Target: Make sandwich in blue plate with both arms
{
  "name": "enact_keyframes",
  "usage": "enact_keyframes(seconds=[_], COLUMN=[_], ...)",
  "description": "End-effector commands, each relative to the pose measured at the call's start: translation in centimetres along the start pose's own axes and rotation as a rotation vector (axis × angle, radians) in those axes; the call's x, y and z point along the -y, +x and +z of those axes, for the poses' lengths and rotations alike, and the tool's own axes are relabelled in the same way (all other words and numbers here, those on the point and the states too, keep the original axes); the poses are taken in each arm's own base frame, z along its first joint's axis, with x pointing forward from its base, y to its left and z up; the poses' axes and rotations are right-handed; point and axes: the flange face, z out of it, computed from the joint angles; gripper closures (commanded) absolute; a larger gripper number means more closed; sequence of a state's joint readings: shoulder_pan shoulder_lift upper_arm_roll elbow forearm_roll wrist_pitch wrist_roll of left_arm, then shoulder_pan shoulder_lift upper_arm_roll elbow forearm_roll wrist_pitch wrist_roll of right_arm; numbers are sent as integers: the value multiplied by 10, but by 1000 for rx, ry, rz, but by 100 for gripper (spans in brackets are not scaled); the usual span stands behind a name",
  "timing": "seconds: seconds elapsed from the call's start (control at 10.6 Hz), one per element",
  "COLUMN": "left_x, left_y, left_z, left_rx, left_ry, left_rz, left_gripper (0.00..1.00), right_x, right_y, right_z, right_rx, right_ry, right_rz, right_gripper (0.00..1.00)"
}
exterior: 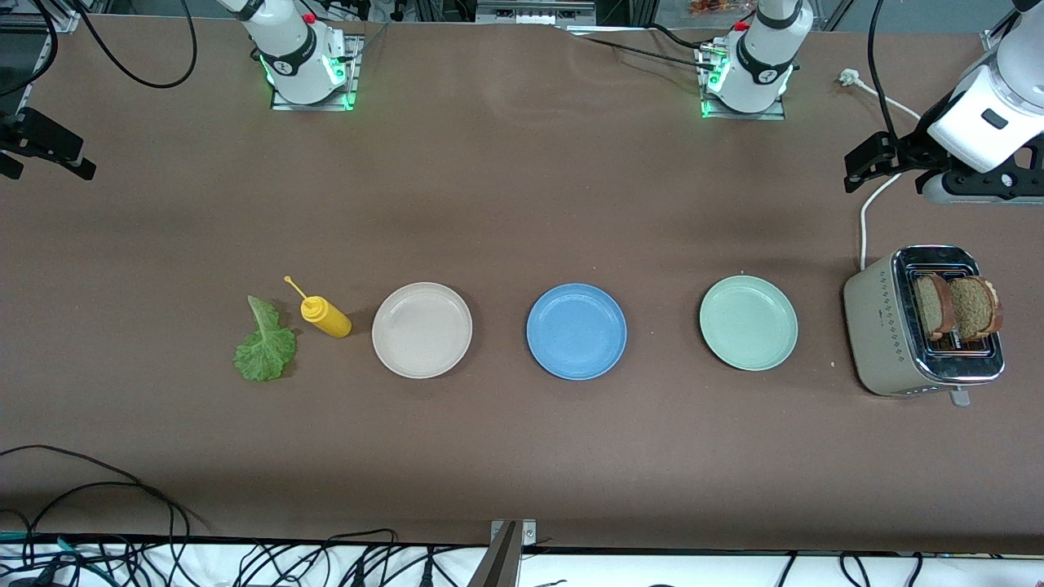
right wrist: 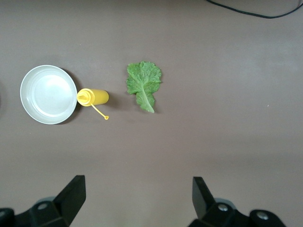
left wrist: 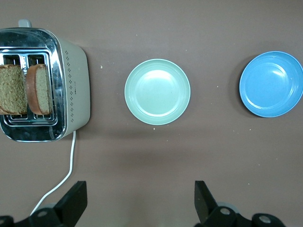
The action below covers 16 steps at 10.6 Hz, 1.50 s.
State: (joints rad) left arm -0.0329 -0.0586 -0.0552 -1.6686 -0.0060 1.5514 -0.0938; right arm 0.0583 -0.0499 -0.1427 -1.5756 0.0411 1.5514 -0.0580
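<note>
Lowest in the front view, so closest to the camera, sits the toaster [exterior: 913, 326] at the lower right of the frame, toward the left arm's end of the table. Two brown bread slices [exterior: 958, 308] stand upright in its slots, side by side, tops sticking out. White cord [exterior: 866, 220] runs from the toaster up the frame.

Three plates sit in a row across mid-frame, well apart from each other: green plate [exterior: 748, 323] next to the toaster, blue plate [exterior: 577, 331] at centre w/ nothing on it, off-white plate [exterior: 422, 329] toward the right arm's end. Yellow squeeze bottle [exterior: 325, 316] stands upright just beside the off-white plate, cap dangling on its strap. Lettuce leaf [exterior: 264, 346] lies flat near the bottle, apart from it, at mid-left of the frame.

Left gripper [left wrist: 139, 201] hangs over bare table near the toaster & green plate, upper right of the front view; fingers spread wide, nothing between them. Right gripper [right wrist: 138, 198] hangs over bare table at the upper left edge of the front view, also spread wide, holding nothing.
</note>
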Motion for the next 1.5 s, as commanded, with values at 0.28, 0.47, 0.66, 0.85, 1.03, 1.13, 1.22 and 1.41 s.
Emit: enact_keyframes(seconds=[0.28, 0.47, 0.66, 0.85, 1.03, 1.13, 1.22, 1.41], left_x=[5, 9, 20, 30, 83, 99, 122, 155], left_y=[4, 9, 10, 16, 33, 48, 64, 90], left_z=[-6, 1, 2, 9, 34, 40, 49, 70], left_rx=[8, 21, 23, 34, 73, 74, 72, 31], left_ry=[14, 14, 10, 11, -14, -13, -20, -8], left_rz=[8, -1, -20, -34, -50, 35, 53, 59], left_gripper=[0, 0, 0, 0, 0, 0, 0, 0], right_x=[0, -1, 0, 0, 0, 0, 0, -1], right_y=[-2, -2, -2, -2, -2, -2, -2, -2], right_z=[-7, -7, -7, -7, -7, -7, -7, -8], right_rx=[2, 2, 2, 2, 2, 4, 4, 2], right_ry=[-15, -16, -15, -15, -15, -15, -15, -14], right_rz=[-16, -16, -16, -16, -16, -16, -14, -14], right_gripper=[0, 0, 0, 0, 0, 0, 0, 0])
